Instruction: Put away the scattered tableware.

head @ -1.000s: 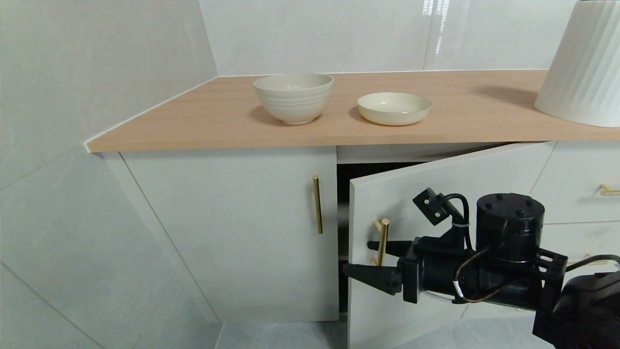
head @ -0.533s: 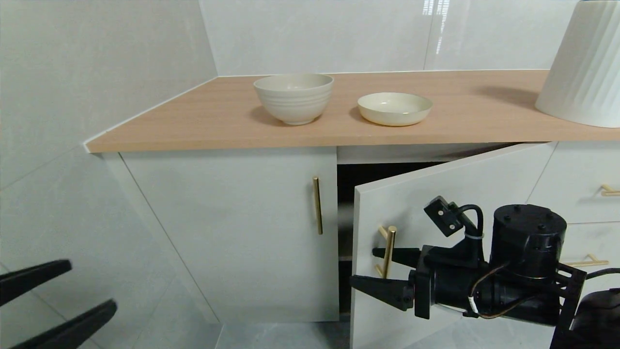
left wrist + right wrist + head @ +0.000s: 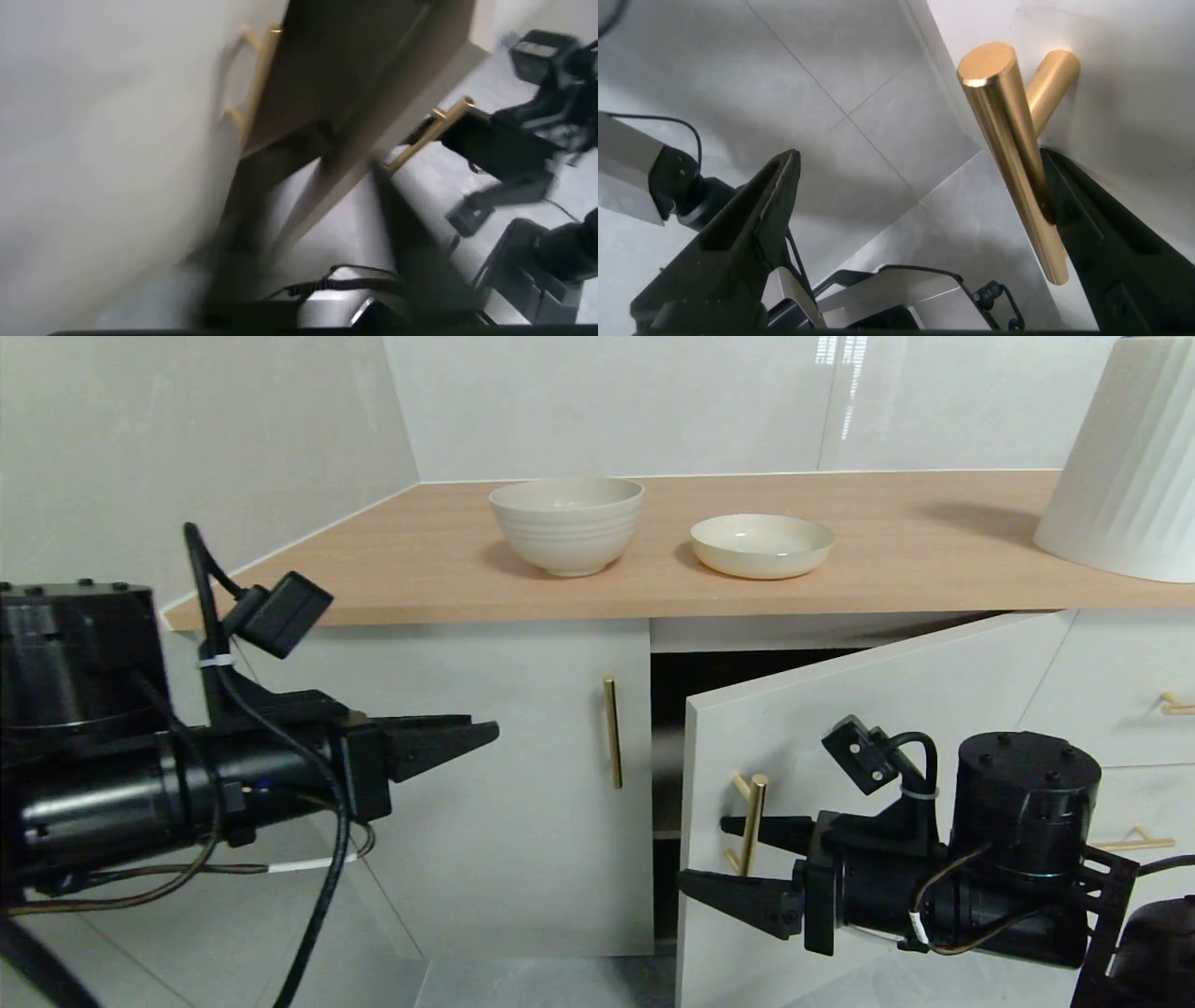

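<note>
Nearest, the right gripper point(image 3: 702, 850) sits low in front of the open cabinet door point(image 3: 887, 709), its 2 black fingers spread wide and straddling the door's gold bar handle point(image 3: 752, 821); in the right wrist view the handle lies just beside 1 finger while the other stands well off, so nothing is clamped. On the other side the left gripper point(image 3: 481, 730) hangs at about mid-height before the closed cabinet door point(image 3: 448, 784), pointing toward that door's slim gold handle point(image 3: 611, 731) but apart from it; from the head its fingers overlap, yet the blurred left wrist view shows 2 dark fingers with a gap between them, holding nothing. The open door is swung partway out, with the dark cabinet interior point(image 3: 667, 709) showing between the 2 doors. To the right are drawer fronts with a small gold pull point(image 3: 1174, 702). Above runs the wooden countertop point(image 3: 934, 551), and on it the tableware: a deep cream bowl point(image 3: 567, 523) on the left and a shallow cream dish point(image 3: 761, 543) near it on the right, both upright and not touching. Farther right on the counter stands a tall white ribbed object point(image 3: 1120, 467), with pale wall tiles point(image 3: 607, 401) behind
</note>
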